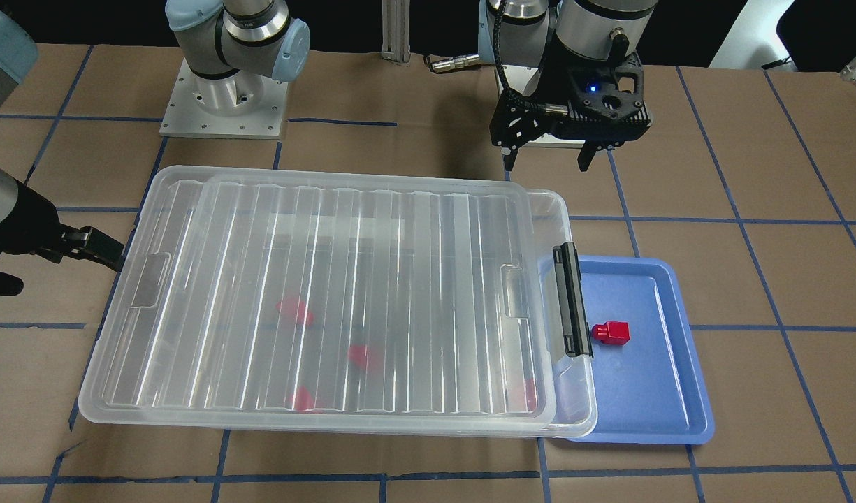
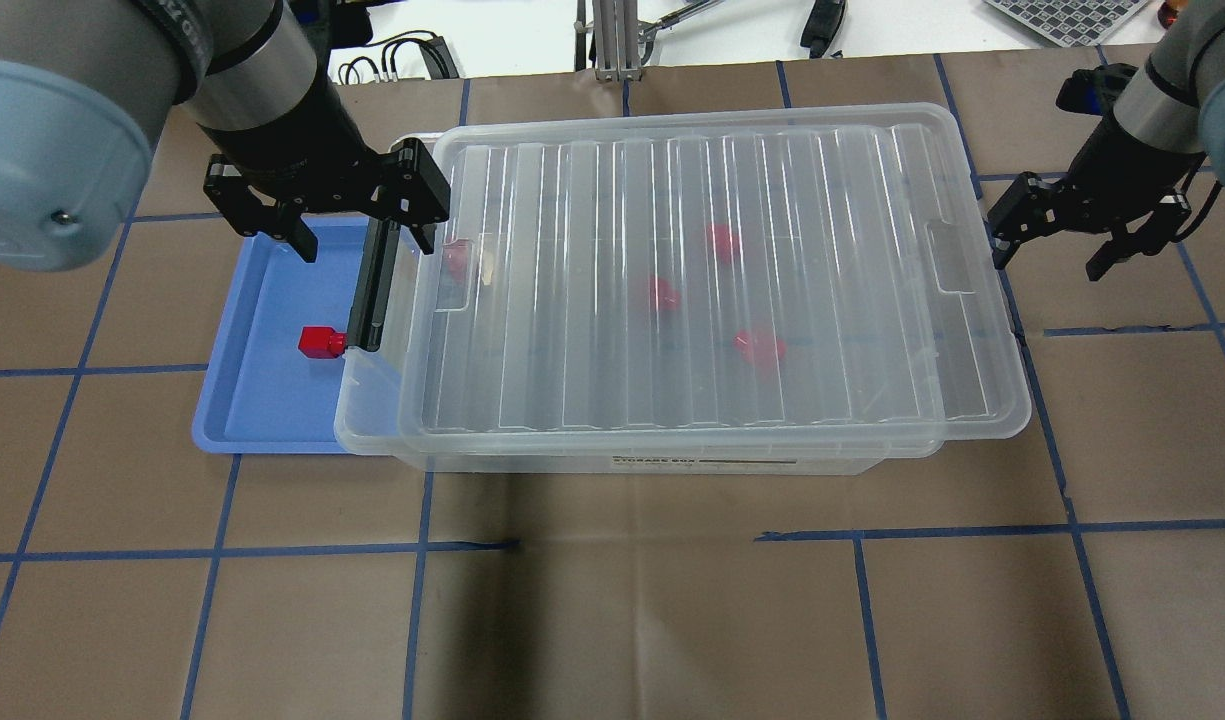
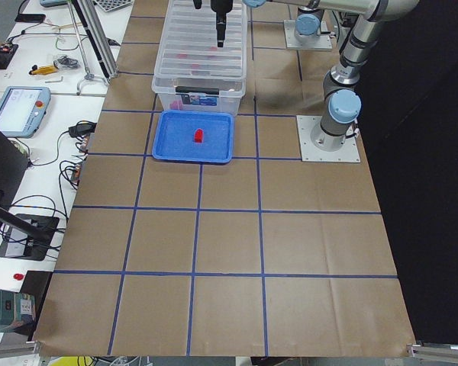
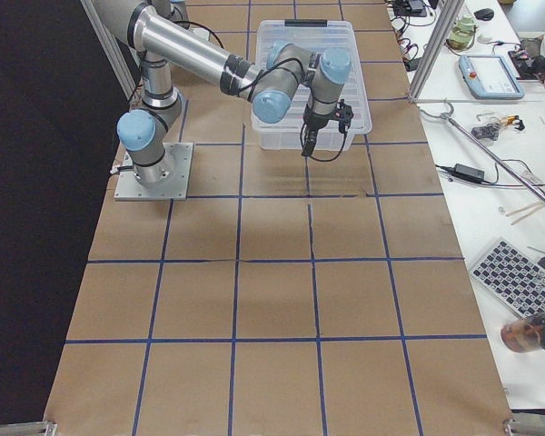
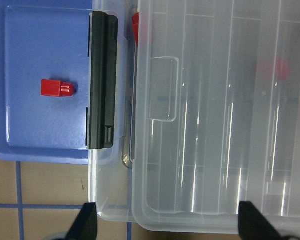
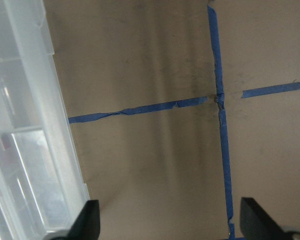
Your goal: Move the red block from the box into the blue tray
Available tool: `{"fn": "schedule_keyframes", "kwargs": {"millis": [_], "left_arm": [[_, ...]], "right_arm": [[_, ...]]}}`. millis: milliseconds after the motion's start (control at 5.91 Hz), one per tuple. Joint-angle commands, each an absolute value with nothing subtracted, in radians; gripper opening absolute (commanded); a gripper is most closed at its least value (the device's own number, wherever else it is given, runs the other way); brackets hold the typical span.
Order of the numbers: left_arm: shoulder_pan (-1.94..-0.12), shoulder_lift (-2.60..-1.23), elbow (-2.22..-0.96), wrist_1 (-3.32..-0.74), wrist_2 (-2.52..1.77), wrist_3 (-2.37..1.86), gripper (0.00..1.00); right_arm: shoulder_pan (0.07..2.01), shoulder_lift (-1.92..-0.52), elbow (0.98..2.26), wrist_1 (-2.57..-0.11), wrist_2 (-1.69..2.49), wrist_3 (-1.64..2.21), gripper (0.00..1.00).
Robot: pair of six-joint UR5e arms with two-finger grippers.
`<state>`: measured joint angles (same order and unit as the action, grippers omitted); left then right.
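One red block lies in the blue tray, next to the box's black latch; it also shows in the overhead view and the left wrist view. The clear box has its ribbed lid on, slid a little off the latch end. Several more red blocks show blurred through the lid. My left gripper is open and empty, above the tray's far side and the box's latch end. My right gripper is open and empty, beside the box's other short end.
The box's latch end overlaps the blue tray. Brown paper with blue tape lines covers the table. The arm bases stand behind the box. Benches with cables and tools lie past the table's edge.
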<state>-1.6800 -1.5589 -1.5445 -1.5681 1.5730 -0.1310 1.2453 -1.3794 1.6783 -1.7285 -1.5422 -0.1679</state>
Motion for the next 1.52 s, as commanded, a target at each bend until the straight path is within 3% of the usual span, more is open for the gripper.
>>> {"fn": "schedule_keyframes", "kwargs": {"millis": [0,338,846,1354], "left_arm": [[-1.678,-1.559,-1.548,-1.556,1.575,-0.124,0.99],[-1.68,-1.559,-1.551,-1.555,1.578,-0.124,0.98],[-1.68,-1.557,-1.552,-1.546,1.58,-0.124,0.98],[-1.68,-1.557,-1.555,-1.54,1.58,-0.124,0.98]], "right_arm": [[1.282,-1.379,1.678,-1.73,-1.54,-0.141,1.0],[1.282,-1.381,1.669,-1.738,-1.543,-0.144,1.0],[1.282,-1.413,1.545,-1.729,-1.562,-0.17,1.0],[1.326,-1.531,1.479,-1.611,-1.557,-0.149,1.0]]}}
